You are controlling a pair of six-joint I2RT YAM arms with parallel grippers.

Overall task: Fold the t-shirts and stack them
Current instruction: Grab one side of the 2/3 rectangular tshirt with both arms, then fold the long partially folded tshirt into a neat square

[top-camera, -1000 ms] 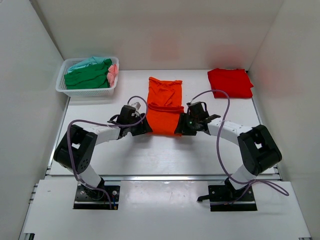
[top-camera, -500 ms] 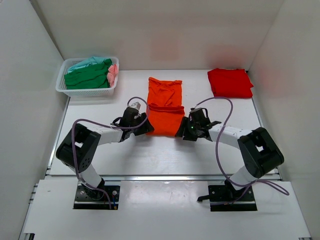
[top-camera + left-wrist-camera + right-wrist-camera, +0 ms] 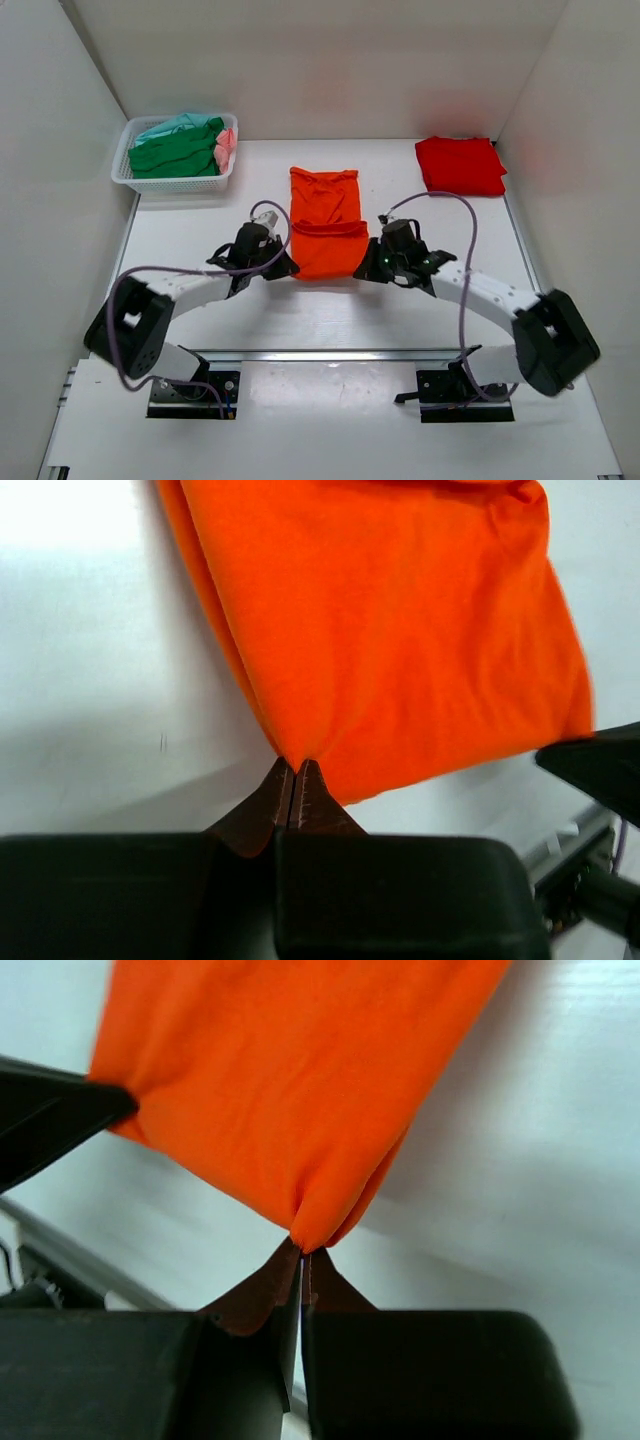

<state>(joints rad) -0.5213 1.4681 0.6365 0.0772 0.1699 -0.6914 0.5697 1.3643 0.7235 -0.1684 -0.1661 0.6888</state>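
The orange tee (image 3: 326, 222) lies in the middle of the desk (image 3: 200, 300), folded into a narrow strip that runs away from the arms, with a crease crossing it about halfway along. Both arms reach low over the desk and close in on its near edge from either side. The left tool (image 3: 295, 780) is clamped tight on the near-left corner: its two tips meet with only a thin pinch of orange cloth between them, and the fabric fans up and away from that point. The right tool (image 3: 302, 1258) grips the near-right corner the same way, tips pressed together with the cloth gathered into a small pucker just above them. In both wrist views a soft shadow falls on the desk along the near edge of the tee, and each view catches the dark tip of the other tool at its side. A red tee (image 3: 460, 165) sits folded flat at the far right corner, well apart from the orange one. At the far left stands a white basket (image 3: 125, 178) with more tees heaped in it — a green tee (image 3: 175, 155) on top, a teal tee (image 3: 175, 124) behind it, a pink tee (image 3: 227, 145) at the right end.
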